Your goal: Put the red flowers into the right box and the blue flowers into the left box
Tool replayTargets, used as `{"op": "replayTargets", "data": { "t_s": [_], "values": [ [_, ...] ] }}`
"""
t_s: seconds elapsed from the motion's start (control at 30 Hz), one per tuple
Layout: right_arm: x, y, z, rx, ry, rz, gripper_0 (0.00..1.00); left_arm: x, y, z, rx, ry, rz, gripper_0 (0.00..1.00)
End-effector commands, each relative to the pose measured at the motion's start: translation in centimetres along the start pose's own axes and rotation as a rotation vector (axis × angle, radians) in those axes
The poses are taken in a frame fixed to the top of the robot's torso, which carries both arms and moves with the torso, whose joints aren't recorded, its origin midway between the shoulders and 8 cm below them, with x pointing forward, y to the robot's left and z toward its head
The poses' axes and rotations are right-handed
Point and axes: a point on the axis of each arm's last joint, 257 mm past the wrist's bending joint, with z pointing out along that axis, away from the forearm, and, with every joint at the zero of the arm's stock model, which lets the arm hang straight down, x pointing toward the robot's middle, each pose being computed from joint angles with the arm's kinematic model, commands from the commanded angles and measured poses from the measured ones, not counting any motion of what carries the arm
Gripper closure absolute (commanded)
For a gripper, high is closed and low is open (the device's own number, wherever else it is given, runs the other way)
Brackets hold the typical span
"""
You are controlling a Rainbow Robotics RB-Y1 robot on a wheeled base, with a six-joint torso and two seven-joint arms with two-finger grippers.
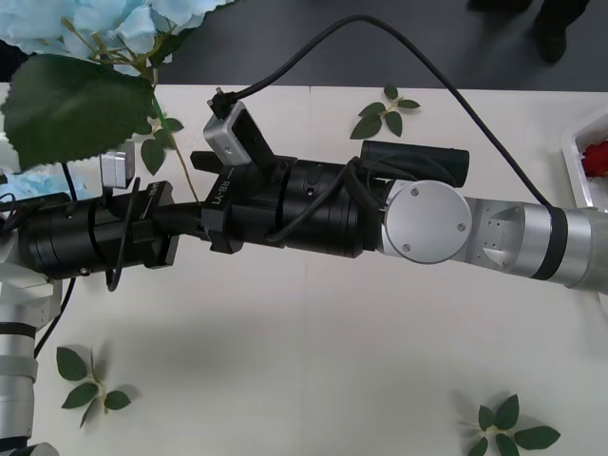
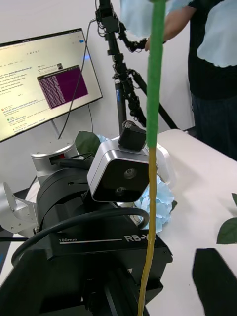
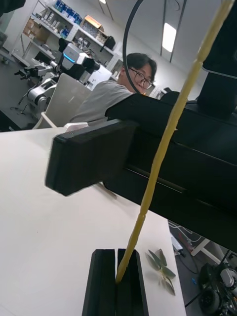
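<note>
Pale-blue petals of a blue flower (image 1: 90,21) fill the far left corner of the front view, with one large dark green leaf (image 1: 71,106) hanging below them, above the white counter (image 1: 313,351). Both arms meet at the left side of the counter: the left arm (image 1: 85,236) comes from the left and the right arm (image 1: 399,220) reaches across from the right, and their wrists nearly touch under the flower. In the left wrist view the left claw (image 3: 118,281) has its two black fingers pressed together on the thin yellowish stem (image 3: 163,148), which rises from between them past the black body of the other arm. In the right wrist view the same stem (image 2: 150,197), green higher up, runs just in front of the camera; whether the right claw is open or closed I cannot tell. At the right edge of the front view a part of the right box (image 1: 581,161) shows, with a red flower (image 1: 597,157) inside it. Loose green leaf sprigs (image 1: 385,114) lie on the counter, near and far
</note>
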Motion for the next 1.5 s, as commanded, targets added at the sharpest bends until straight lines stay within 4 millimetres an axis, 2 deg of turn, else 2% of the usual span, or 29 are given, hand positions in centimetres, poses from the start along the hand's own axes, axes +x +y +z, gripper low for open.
{"op": "replayTargets", "data": {
  "t_s": [0.03, 0.2, 0.33, 0.37, 0.4, 0.6, 0.8, 1.0, 1.17, 1.3, 1.5],
  "values": [
    [-2.6, 1.2, 0.6, -0.033, -0.036, -0.014, 0.0, -1.8, -0.1, -1.5, 0.002, 0.017, 0.091, 1.0],
    [-2.6, 1.2, 0.6, -0.033, -0.036, -0.014, 0.0, -2.4, -0.3, -4.1, -0.016, 0.02, 0.095, 1.0],
    [-2.6, 1.2, 0.6, -0.033, -0.036, -0.014, 0.0, -2.9, -0.5, -6.8, -0.052, -0.005, 0.087, 1.0],
    [-0.8, 1.1, 0.2, -0.023, -0.013, 0.018, 0.0, -3.0, -0.5, -7.6, -0.065, -0.012, 0.084, 1.0],
    [-0.8, 1.2, 0.2, -0.025, -0.013, 0.019, 0.0, -3.1, -0.5, -8.1, -0.074, -0.014, 0.083, 1.0],
    [-2.1, 0.1, -1.3, -0.039, 0.002, 0.053, 0.0, -4.1, -0.6, -12.9, -0.192, -0.01, 0.11, 1.0],
    [-4.2, -2.0, -4.6, -0.096, 0.081, -0.007, 0.0, -5.1, -1.3, -17.4, -0.347, 0.001, 0.127, 1.0],
    [-4.5, -3.6, -8.0, -0.149, 0.164, -0.074, 0.0, -5.3, -1.8, -22.5, -0.532, 0.01, 0.145, 1.0],
    [-4.4, -4.2, -11.5, -0.208, 0.259, -0.137, 0.0, -5.1, -2.3, -25.7, -0.645, -0.001, 0.092, 1.0],
    [-3.5, -3.9, -14.4, -0.276, 0.33, -0.147, 0.0, -5.3, -2.3, -28.4, -0.763, -0.021, 0.066, 1.0],
    [-2.1, -3.4, -18.9, -0.355, 0.446, -0.194, 0.0, -3.9, -1.5, -31.8, -0.941, 0.043, -0.035, 0.99]
  ]
}}
